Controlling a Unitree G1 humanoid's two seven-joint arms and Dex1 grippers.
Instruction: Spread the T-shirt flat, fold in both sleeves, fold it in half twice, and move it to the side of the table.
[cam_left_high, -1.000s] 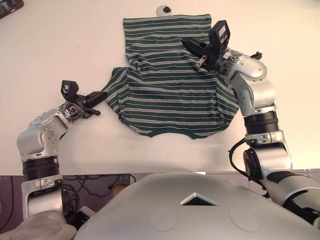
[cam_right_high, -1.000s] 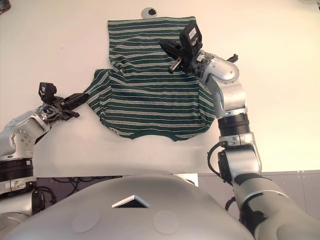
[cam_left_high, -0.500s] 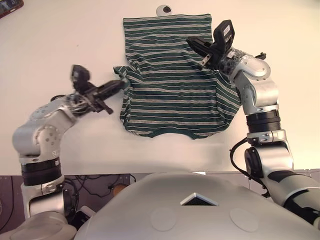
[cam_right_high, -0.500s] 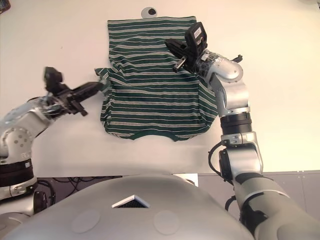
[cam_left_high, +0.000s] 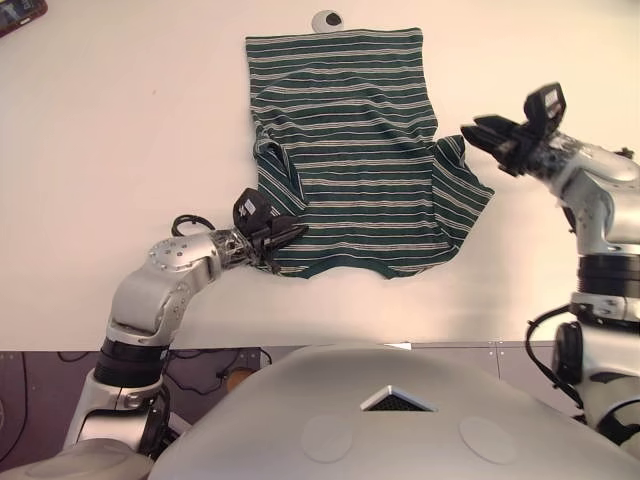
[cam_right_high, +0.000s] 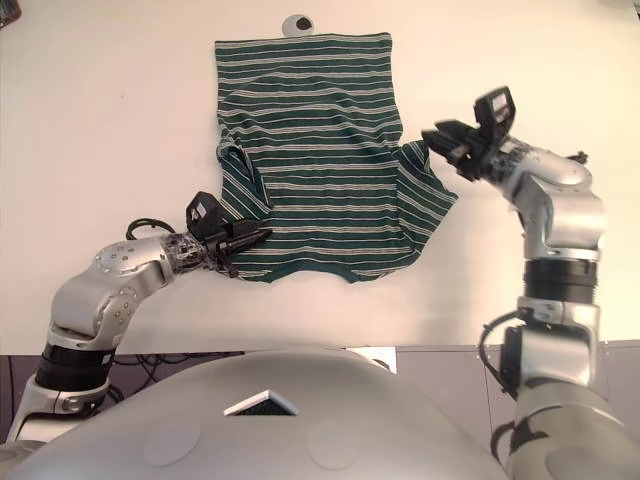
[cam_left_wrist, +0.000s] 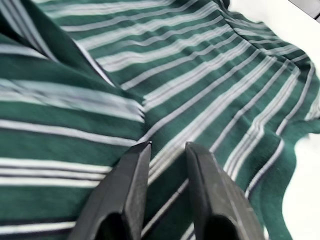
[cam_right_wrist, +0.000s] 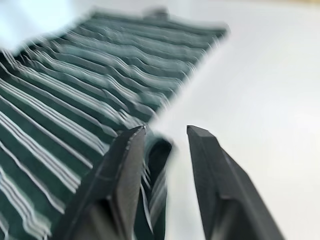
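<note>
Where the left claw (cam_left_high: 297, 230) sits, the T-shirt (cam_left_high: 350, 130) lies just beneath.

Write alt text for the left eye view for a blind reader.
A green striped T-shirt lies on the table, the sleeve on the robot's left folded in, the right one sticking out. The left hand sits at the shirt's near left corner; the right hand is open beside the outstretched sleeve.
</note>
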